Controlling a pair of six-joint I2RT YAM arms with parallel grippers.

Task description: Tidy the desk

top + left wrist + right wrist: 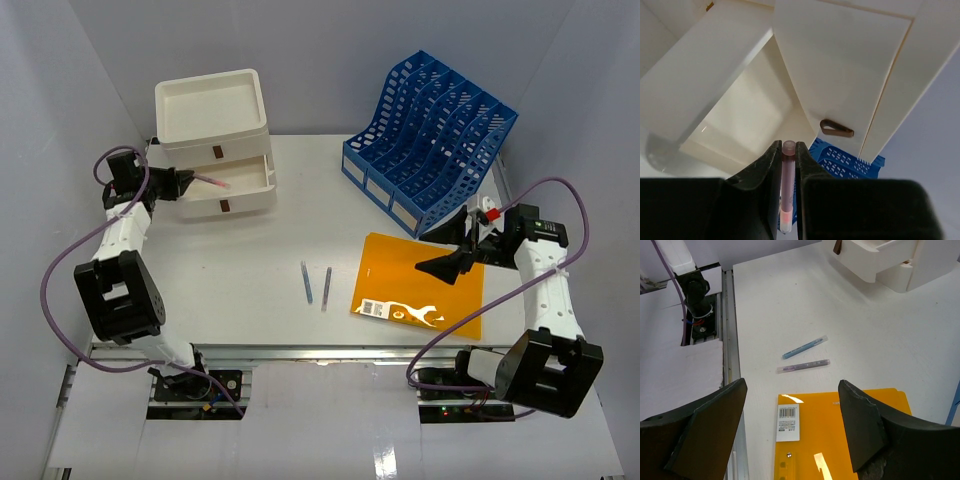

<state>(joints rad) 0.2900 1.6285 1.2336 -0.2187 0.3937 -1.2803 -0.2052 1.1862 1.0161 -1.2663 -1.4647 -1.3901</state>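
On the desk (pixel 240 260), pens (pixel 307 282) beside orange folder (pixel 400 278)

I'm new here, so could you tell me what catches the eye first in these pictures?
The blue file rack at the far right and the orange folder lying flat before it stand out most, the right gripper open above the folder. At far left, the left gripper holds a pink pen at an open drawer of the white drawer box.
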